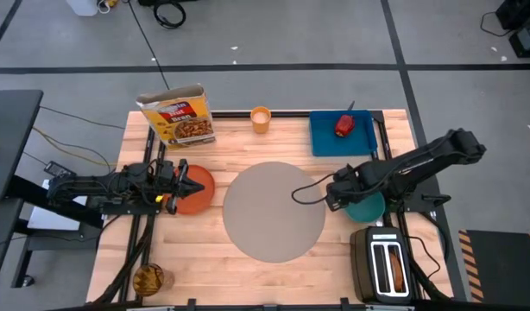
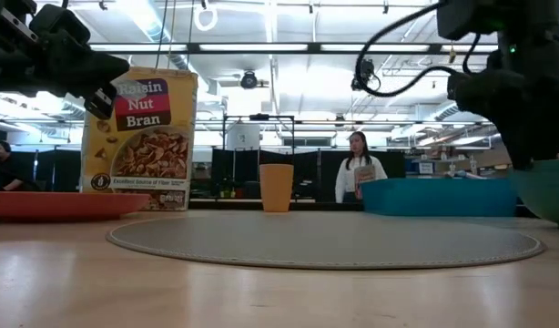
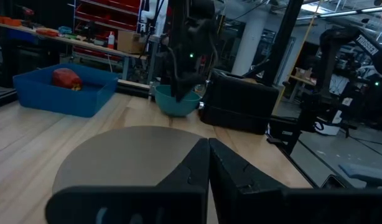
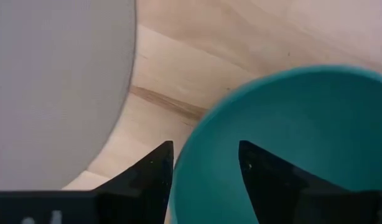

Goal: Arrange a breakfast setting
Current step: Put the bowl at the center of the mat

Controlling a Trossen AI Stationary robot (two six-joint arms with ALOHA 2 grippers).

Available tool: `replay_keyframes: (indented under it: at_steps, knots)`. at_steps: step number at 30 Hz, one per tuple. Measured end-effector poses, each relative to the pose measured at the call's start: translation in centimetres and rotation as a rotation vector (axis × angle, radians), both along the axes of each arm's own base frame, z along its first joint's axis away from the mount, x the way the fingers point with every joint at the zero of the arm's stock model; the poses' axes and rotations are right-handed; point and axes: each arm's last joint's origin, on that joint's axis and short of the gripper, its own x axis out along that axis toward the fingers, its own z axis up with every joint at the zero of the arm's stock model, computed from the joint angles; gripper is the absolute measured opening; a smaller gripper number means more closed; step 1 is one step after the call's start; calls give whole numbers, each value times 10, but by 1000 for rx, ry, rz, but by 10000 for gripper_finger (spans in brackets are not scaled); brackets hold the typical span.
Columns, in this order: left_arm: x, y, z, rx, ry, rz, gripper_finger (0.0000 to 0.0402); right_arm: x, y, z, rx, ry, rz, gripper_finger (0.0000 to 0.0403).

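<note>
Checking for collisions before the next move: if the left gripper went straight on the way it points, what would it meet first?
Probably nothing at once: the shut left gripper points across the grey mat, well above it. Beyond stand the teal bowl and the black toaster; whether it would clear them is unclear.

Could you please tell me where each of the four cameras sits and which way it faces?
High: overhead, straight down; both arms, grey mat.
Low: table-top height, looking level into the room past the cereal box; arms at the top corners.
Left wrist: on the left arm, looking past the shut left claw toward the toaster.
Right wrist: looking down; open right claw straddles the teal bowl rim.
All four share the mat.
</note>
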Motion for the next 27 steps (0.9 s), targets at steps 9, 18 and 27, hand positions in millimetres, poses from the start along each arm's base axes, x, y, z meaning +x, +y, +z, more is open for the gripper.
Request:
replay_keyframes:
  at_steps: [9,18,27]
  knots:
    - [0,0,0,0,0,0,11,11,10,-17,26,1,32,143]
    - [0,0,0,0,-1,0,11,13,14,-19,18,12,16,35]
    - [0,0,0,0,-1,0,11,43,21,37,-33,-181,122,19]
